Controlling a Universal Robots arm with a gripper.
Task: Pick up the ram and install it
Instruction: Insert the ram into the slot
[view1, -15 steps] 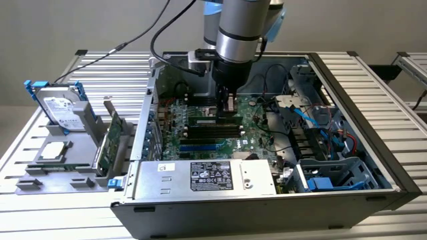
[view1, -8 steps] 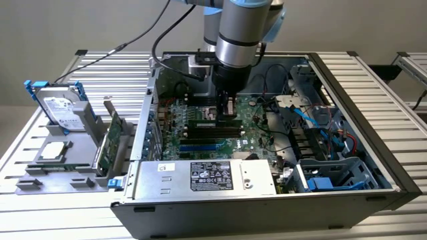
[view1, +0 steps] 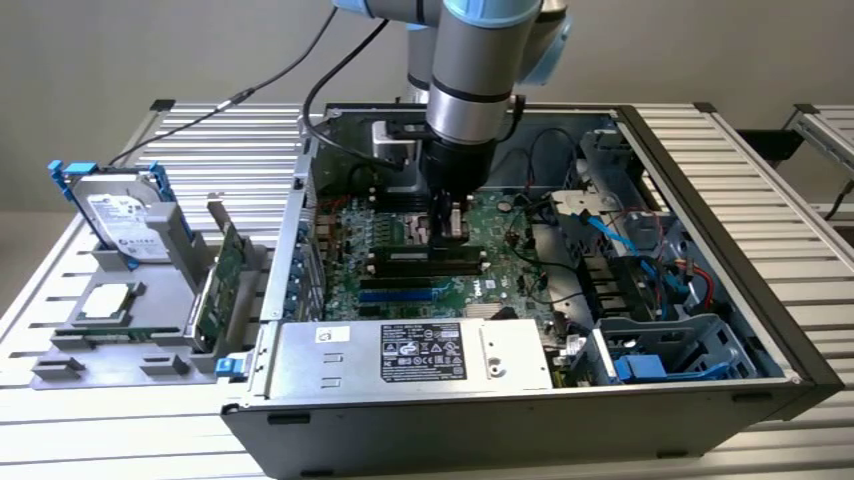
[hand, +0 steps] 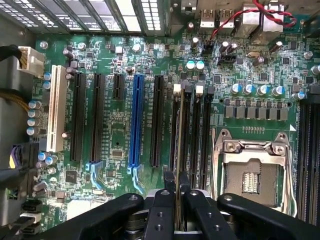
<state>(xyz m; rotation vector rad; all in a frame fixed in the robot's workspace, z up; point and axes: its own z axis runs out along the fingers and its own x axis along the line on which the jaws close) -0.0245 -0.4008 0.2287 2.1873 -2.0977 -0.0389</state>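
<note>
My gripper (view1: 451, 228) reaches down into the open computer case (view1: 707, 190), just above the motherboard (view1: 380, 295). It is shut on the ram (hand: 177, 216), which the wrist view shows edge-on as a thin strip between the two black fingers (hand: 165, 200). The stick hangs in line with a black memory slot (hand: 181, 125) that has white clips at its far end, one of several parallel slots. In the exterior view the ram (view1: 458, 222) is a long dark stick below the fingertips, right over the black slots (view1: 427, 262). Whether it touches the slot I cannot tell.
Beside the memory slots lie the metal CPU socket (hand: 252, 170) and a blue expansion slot (hand: 135, 120). The power supply (view1: 414, 352) fills the case's near side, with blue cables (view1: 627, 260) at the exterior view's right. Outside, a hard drive (view1: 127, 215) and a green expansion card (view1: 220, 285) stand in a grey holder.
</note>
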